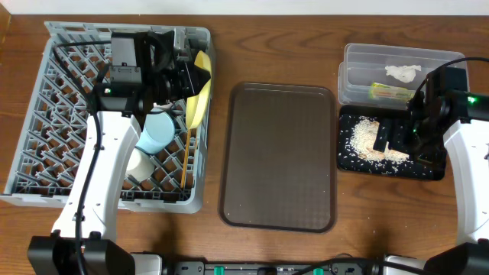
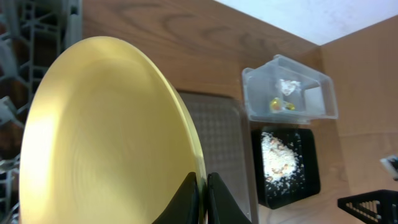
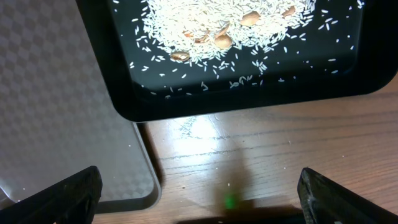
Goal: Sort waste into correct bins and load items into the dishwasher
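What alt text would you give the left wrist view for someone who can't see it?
A yellow plate, held by its rim in the left tool, fills most of the view. Beyond it on the wooden table lie a brown tray, a clear tub holding a white tissue, and a black tray scattered with rice.

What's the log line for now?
left end effector: shut on plate, on edge at rack | right end effector: open, empty, by black tray | rice: in black tray | wrapper, tissue: in tub
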You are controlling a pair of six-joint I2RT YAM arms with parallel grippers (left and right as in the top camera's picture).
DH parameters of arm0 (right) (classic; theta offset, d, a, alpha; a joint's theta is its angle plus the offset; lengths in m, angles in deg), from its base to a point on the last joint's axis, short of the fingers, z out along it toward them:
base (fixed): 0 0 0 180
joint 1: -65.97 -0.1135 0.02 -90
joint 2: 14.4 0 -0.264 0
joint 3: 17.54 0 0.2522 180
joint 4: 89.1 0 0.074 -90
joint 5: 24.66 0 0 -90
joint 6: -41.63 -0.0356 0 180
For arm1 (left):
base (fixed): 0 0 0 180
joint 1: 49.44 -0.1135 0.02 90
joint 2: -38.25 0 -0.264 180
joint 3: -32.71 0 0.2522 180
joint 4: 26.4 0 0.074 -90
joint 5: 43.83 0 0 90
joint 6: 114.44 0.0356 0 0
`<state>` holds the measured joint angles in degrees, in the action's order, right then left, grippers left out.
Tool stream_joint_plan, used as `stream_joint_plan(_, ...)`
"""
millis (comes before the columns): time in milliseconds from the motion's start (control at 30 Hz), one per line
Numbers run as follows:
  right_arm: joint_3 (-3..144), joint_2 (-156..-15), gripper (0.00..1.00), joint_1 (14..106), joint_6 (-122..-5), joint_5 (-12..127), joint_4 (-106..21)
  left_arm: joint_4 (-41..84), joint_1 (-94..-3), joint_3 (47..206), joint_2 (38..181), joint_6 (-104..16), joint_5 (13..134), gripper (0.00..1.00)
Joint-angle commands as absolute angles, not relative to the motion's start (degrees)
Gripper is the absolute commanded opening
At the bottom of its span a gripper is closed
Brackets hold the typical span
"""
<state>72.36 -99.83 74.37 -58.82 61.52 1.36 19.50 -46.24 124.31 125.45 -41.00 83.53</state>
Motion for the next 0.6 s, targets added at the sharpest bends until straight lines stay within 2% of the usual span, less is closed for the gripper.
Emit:
stream_joint_plan(0,73.3,-98.8,0.98,74.6,-59.0,61.9,1.4,21.1,-46.3,123.3,125.7,-41.0,78.9,0.08)
stream_joint_plan(200,73.3,-98.8,0.98,74.6,-59.0,61.9,1.4,23.7,-46.3,123.3,126.9,-37.7,68.8,0.13)
stream_joint_plan(267,73.4,-98.8,0.98,74.6,-59.0,61.9,1.4,24.7,-46.3,123.3,126.9,-35.3,62.4,0.22)
stream_joint_plan(300,73.4,-98.8,0.98,74.6,-59.0,61.9,1.3,24.7,-46.3,123.3,126.9,-34.2,61.3,0.24)
stream_joint_plan(400,73.4,-98.8,0.99,74.5,-59.0,61.1,0.8,24.5,-46.3,123.3,126.3,-31.7,59.6,0.39)
stream_joint_plan(567,73.4,-98.4,0.99,74.5,-59.0,56.4,-3.0,25.2,-46.0,123.4,122.1,-31.7,59.6,0.48)
